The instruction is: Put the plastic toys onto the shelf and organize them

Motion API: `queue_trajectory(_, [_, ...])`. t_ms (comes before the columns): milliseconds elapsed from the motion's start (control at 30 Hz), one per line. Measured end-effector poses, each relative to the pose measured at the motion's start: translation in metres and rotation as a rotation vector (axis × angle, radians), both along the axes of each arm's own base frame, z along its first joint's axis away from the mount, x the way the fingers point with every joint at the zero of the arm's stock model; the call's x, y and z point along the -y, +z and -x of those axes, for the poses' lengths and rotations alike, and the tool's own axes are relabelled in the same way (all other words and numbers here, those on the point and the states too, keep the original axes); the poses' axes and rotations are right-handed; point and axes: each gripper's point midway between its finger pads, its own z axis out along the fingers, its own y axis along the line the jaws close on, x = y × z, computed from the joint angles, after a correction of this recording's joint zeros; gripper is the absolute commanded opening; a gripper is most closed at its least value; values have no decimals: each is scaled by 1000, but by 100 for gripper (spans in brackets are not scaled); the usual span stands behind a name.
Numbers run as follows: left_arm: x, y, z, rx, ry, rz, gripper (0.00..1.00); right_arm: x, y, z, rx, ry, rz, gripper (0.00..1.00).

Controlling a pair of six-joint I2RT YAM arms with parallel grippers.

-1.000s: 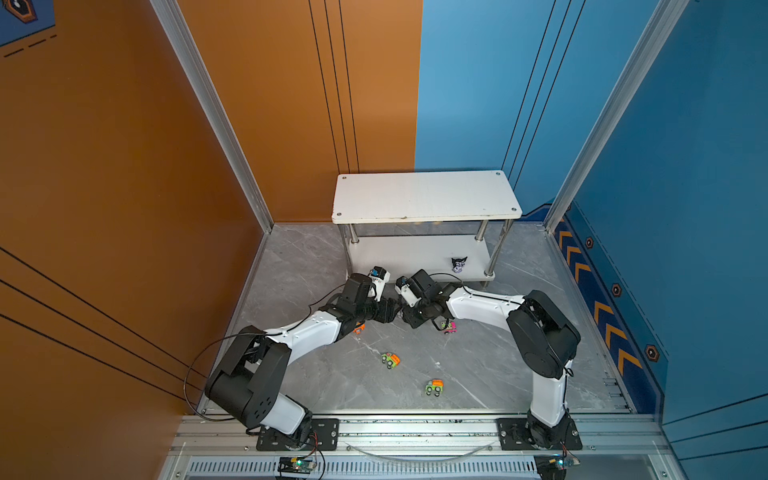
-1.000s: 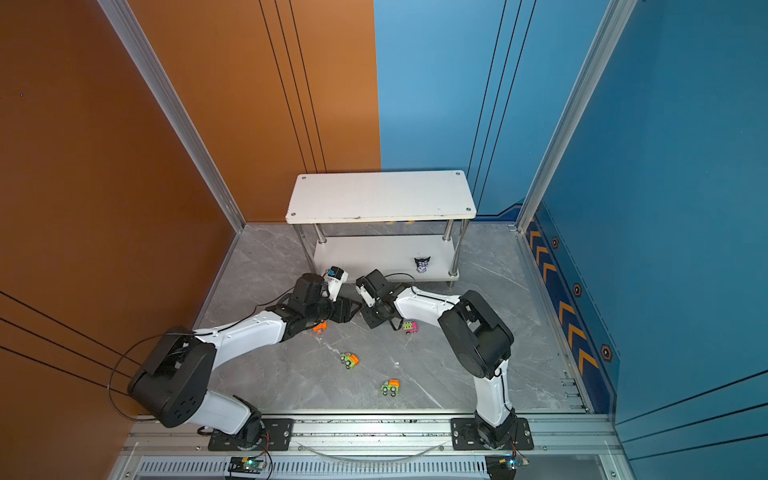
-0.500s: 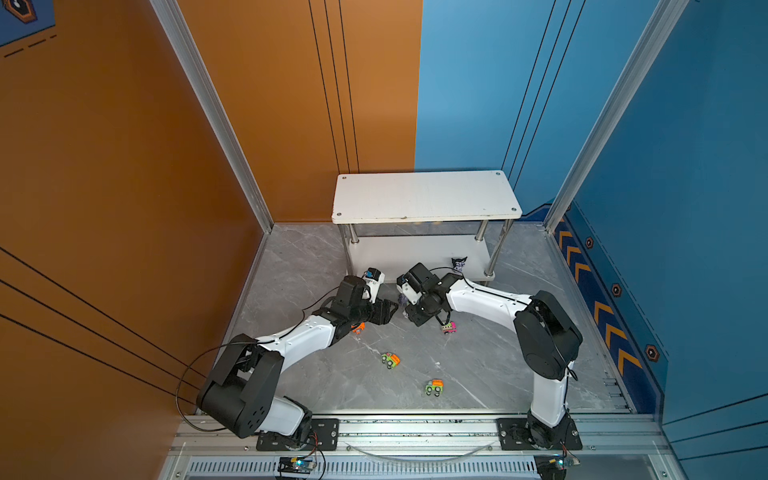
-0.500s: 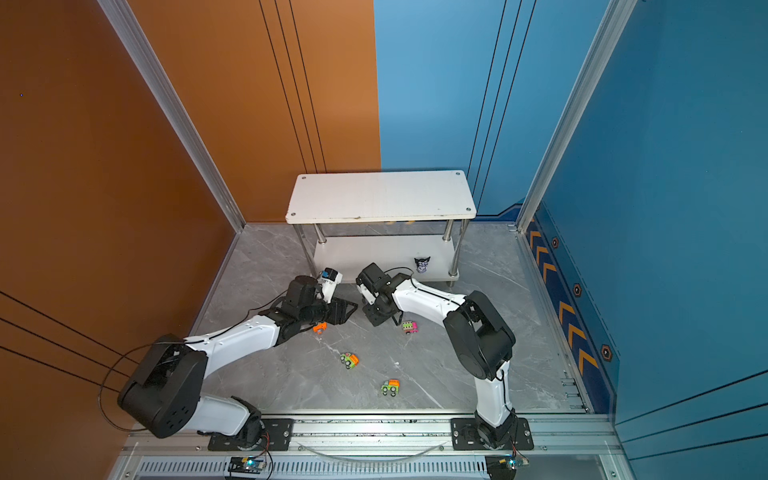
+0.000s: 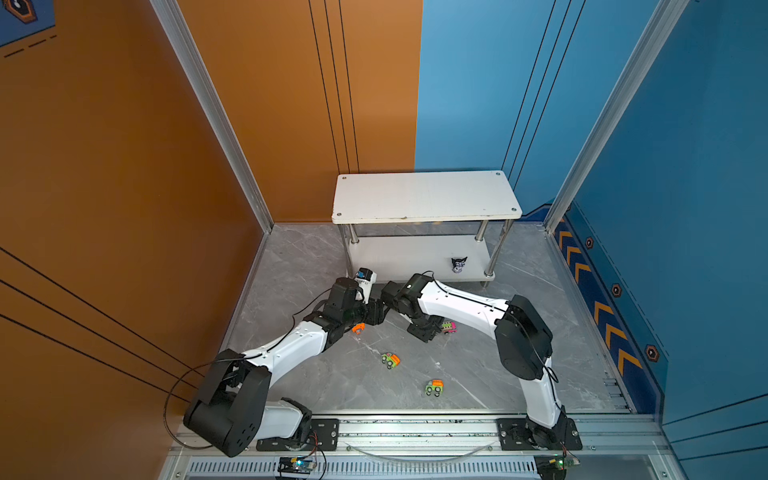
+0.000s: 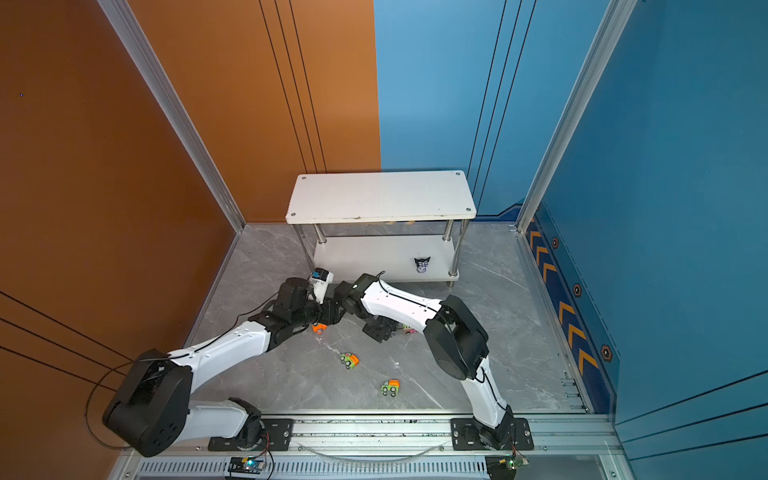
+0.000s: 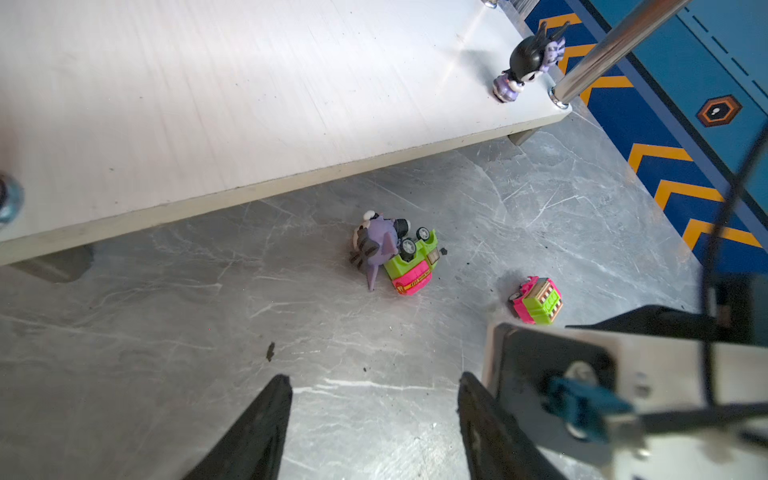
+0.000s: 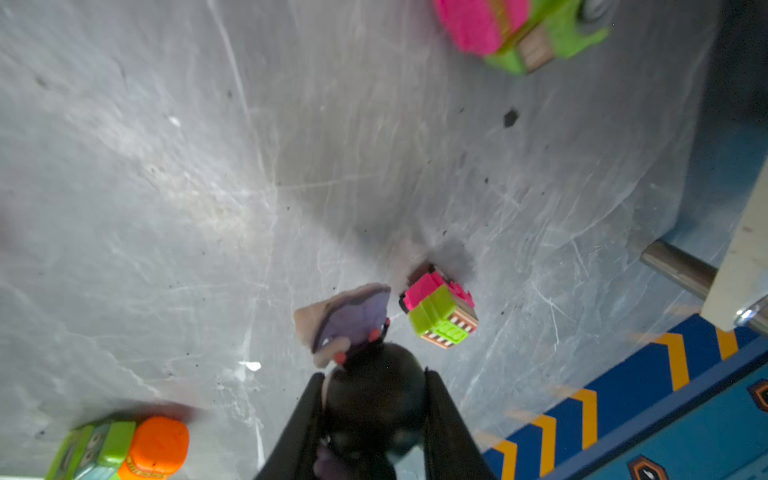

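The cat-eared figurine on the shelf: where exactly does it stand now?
In both top views the cat-eared figurine stands upright on the shelf's lower tier, toward its right end, close to the front right chrome post.

There are five neon toy cars: first green-and-orange car [image 5: 390,360], second green-and-orange car [image 5: 434,387], pink car [image 5: 448,327], orange car [image 5: 358,328], overturned green-and-pink car [image 7: 411,262]. Three cat-eared figurines (one blurred, close to the lens): standing figurine [image 5: 459,264], fallen figurine [image 7: 374,245], blurred figurine [image 8: 374,390]. One two-tier white shelf [image 5: 424,195].
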Motion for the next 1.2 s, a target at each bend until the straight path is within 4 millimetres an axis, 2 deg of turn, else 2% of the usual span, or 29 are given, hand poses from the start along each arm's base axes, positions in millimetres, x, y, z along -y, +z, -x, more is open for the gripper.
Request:
queue_trajectory(233, [-23, 15, -1, 57, 82, -7, 66, 5, -9, 25, -89, 50, 99, 2])
queue_trajectory(433, [-45, 21, -3, 78, 164, -17, 67, 9, -8, 28, -105, 50, 117, 11])
queue_trajectory(700, [-53, 17, -2, 67, 198, -18, 68, 14, -25, 31, -147, 62, 185, 14])
queue_trajectory(767, [-54, 17, -2, 66, 201, -15, 68, 15, -25, 33, -150, 63, 190, 20])
queue_trajectory(833, [-54, 16, -2, 65, 202, -15, 69, 14, -24, 33, -150, 66, 191, 35])
queue_trajectory(933, [-54, 16, -2, 65, 202, -15, 69, 14, -24, 33, -150, 71, 191, 46])
queue_trajectory(1200, [-56, 13, -3, 55, 209, -15, 69, 6, -24, 29, -127, 82, 168, 54])
